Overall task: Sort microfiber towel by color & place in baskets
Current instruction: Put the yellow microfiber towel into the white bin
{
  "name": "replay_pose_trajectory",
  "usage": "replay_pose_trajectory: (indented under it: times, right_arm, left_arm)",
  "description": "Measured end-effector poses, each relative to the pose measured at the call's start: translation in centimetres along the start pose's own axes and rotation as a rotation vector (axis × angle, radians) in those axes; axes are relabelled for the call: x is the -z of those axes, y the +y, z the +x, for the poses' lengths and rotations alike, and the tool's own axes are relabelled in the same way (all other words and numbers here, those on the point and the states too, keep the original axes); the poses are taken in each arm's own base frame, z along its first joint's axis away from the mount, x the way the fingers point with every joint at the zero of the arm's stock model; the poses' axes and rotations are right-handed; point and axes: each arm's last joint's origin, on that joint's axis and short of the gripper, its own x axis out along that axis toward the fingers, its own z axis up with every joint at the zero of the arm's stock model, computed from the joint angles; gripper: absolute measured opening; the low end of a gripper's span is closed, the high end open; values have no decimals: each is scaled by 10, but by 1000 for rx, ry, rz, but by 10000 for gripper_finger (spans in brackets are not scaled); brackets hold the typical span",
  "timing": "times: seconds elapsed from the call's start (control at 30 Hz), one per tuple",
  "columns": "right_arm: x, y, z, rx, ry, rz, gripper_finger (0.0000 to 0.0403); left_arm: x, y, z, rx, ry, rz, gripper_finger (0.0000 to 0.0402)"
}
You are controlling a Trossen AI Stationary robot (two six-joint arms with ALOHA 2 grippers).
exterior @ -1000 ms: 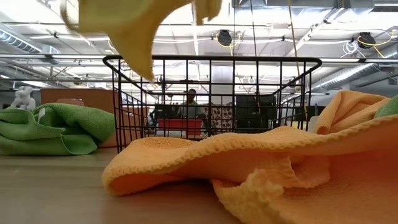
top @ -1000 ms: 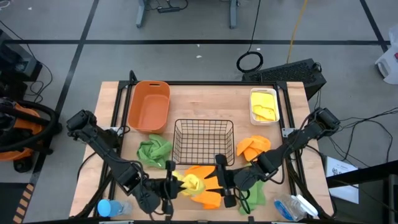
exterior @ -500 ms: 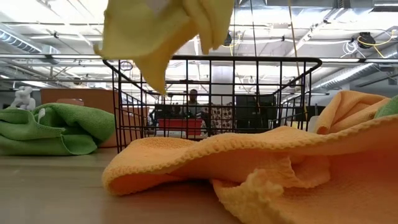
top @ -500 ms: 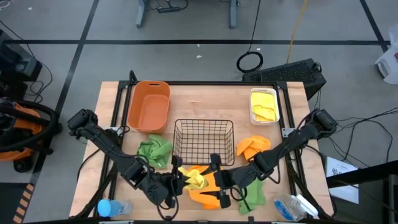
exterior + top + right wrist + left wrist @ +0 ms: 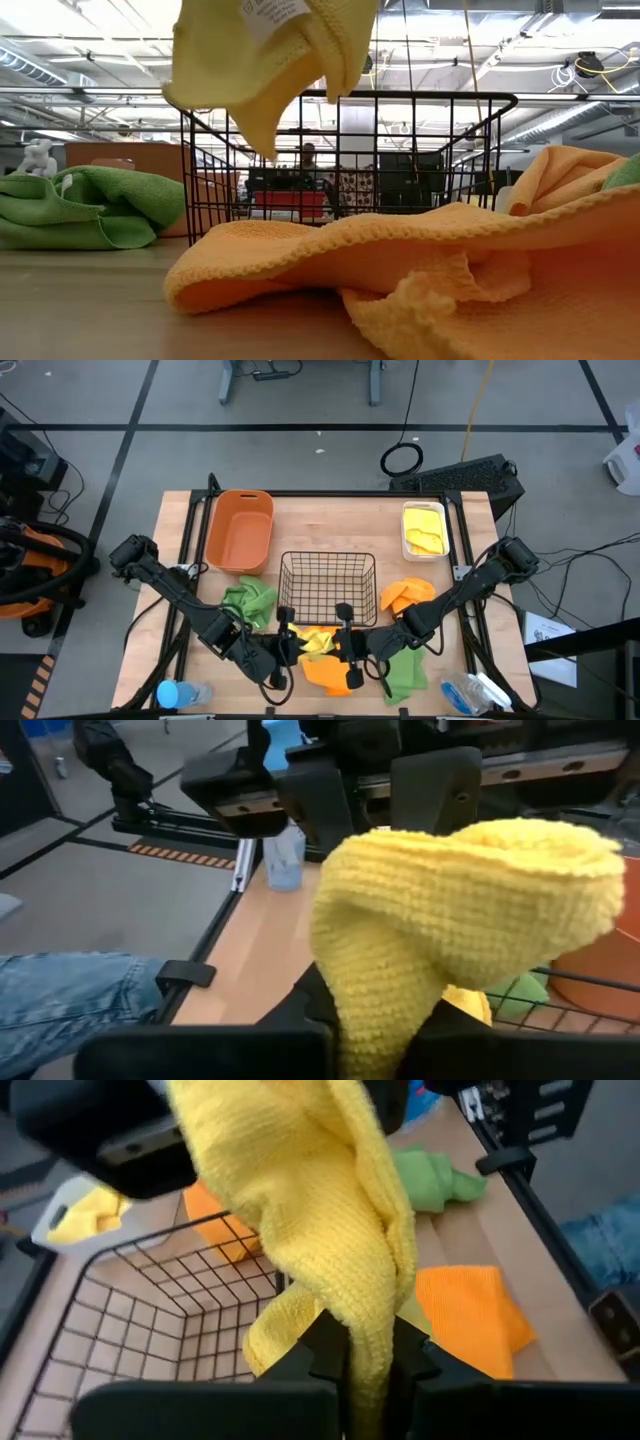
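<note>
While the yellow towel (image 5: 315, 643) hangs above the counter (image 5: 330, 525) just near of the black wire-mesh basket (image 5: 327, 586), both grippers are closed on it. The left gripper (image 5: 287, 643) pinches the cloth from the left between its two dark fingers (image 5: 325, 1345), as the left wrist view shows; the right gripper (image 5: 345, 645) clamps it from the right, the fabric bulging over its fingers in the right wrist view. In the low view the towel droops in front of the basket's upper rim, a white label showing on it.

Beneath and near of the held towel lies an orange towel (image 5: 325, 672), spread on the counter. A green towel (image 5: 248, 602) is bunched just left of the wire basket; a second green towel (image 5: 405, 672) lies at the near right under the right arm. Another orange towel (image 5: 407, 596) sits just right of the basket.

The orange tub (image 5: 240, 530) stands far left. The white bin (image 5: 424, 530) stands far right and holds yellow cloth (image 5: 425, 540).
</note>
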Motion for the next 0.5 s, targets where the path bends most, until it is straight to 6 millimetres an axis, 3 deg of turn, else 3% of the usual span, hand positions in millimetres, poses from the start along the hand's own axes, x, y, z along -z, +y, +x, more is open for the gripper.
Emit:
replay_pose_trajectory:
  times: [0.13, 0.4, 0.5]
  right_arm:
    - [1, 3, -4, 30, 18, -15, 8]
    - [-4, 10, -26, 126, 41, -20, 5]
    - [-8, 15, -35, 128, 35, -26, 5]
  left_arm:
    - [0, -3, -2, 25, 3, -69, 79]
    - [11, -15, -12, 4, 70, -165, 228]
    - [17, -20, -13, -14, 75, -160, 263]
